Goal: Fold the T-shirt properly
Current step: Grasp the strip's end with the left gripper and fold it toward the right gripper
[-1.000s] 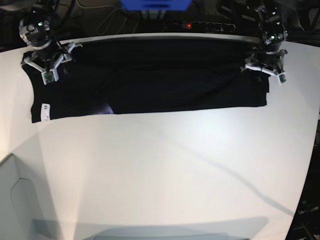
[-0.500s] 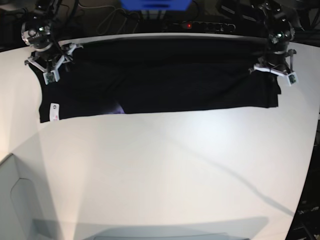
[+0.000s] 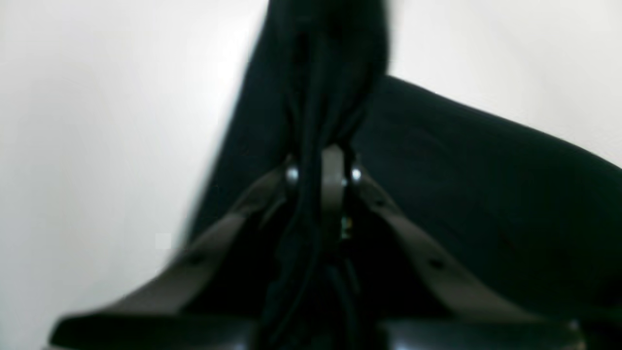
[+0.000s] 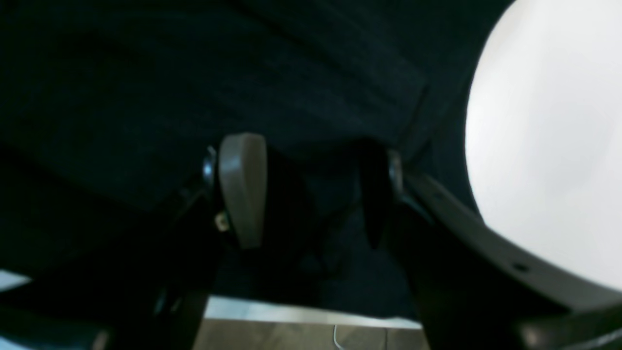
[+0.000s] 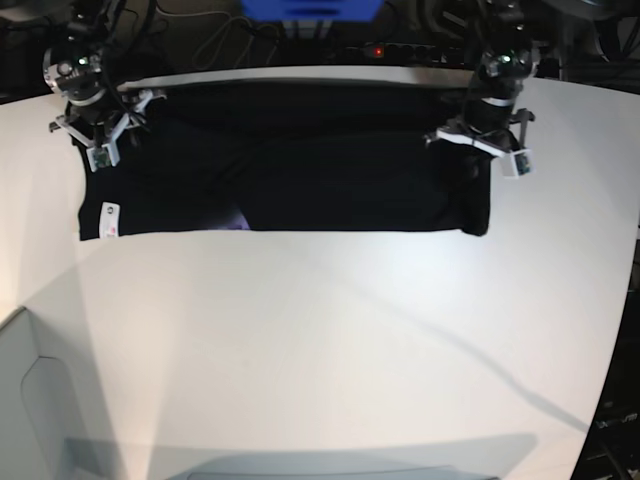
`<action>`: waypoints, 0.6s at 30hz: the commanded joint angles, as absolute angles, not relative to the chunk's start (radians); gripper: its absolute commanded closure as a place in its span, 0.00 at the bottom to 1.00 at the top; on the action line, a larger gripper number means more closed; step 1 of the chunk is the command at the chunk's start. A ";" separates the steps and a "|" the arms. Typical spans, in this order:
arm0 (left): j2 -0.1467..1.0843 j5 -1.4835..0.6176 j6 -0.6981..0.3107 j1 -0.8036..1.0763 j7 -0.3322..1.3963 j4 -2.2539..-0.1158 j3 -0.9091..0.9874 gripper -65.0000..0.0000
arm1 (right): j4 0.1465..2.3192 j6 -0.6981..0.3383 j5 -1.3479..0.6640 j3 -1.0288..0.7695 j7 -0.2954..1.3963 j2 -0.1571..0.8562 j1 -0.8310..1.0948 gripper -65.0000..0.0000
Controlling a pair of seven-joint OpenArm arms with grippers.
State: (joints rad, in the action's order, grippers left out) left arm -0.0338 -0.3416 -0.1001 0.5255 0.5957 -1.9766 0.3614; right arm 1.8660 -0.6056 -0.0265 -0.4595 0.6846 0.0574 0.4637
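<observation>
The black T-shirt [image 5: 300,180] lies stretched along the far edge of the white table [image 5: 320,340], with a white label [image 5: 110,218] at its left end and a sliver of purple print [image 5: 236,218] at the front hem. My left gripper [image 5: 480,160] hovers over the shirt's right end. In the left wrist view, this gripper [image 3: 323,170] is shut on a bunched fold of the T-shirt [image 3: 486,170]. At the shirt's left end, my right gripper [image 5: 97,143] is over the cloth. In the right wrist view its fingers [image 4: 241,189] stand apart on the T-shirt [image 4: 243,63].
A power strip [image 5: 410,50] and cables lie behind the table's far edge, beside a blue object [image 5: 310,8]. A grey box corner [image 5: 30,400] shows at the front left. In the right wrist view, the table edge [image 4: 301,311] lies just below the fingers.
My left gripper has shut on the shirt's right end and carried it leftward, so the shirt's right edge now sits further in. The right gripper has stayed in place.
</observation>
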 commanded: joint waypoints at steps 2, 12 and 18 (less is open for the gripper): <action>-0.047 -0.352 -0.104 0.526 0.575 -1.995 0.303 1.00 | 1.883 -0.608 -0.035 -0.463 0.667 0.068 0.464 0.52; -0.050 -0.213 -0.104 0.481 0.573 -1.989 -0.033 1.00 | 1.883 -0.608 -0.035 -0.463 0.673 0.071 0.449 0.52; -0.050 -0.168 -0.104 0.426 0.573 -1.908 -0.160 1.00 | 1.883 -0.608 -0.035 -0.463 0.671 0.071 0.449 0.52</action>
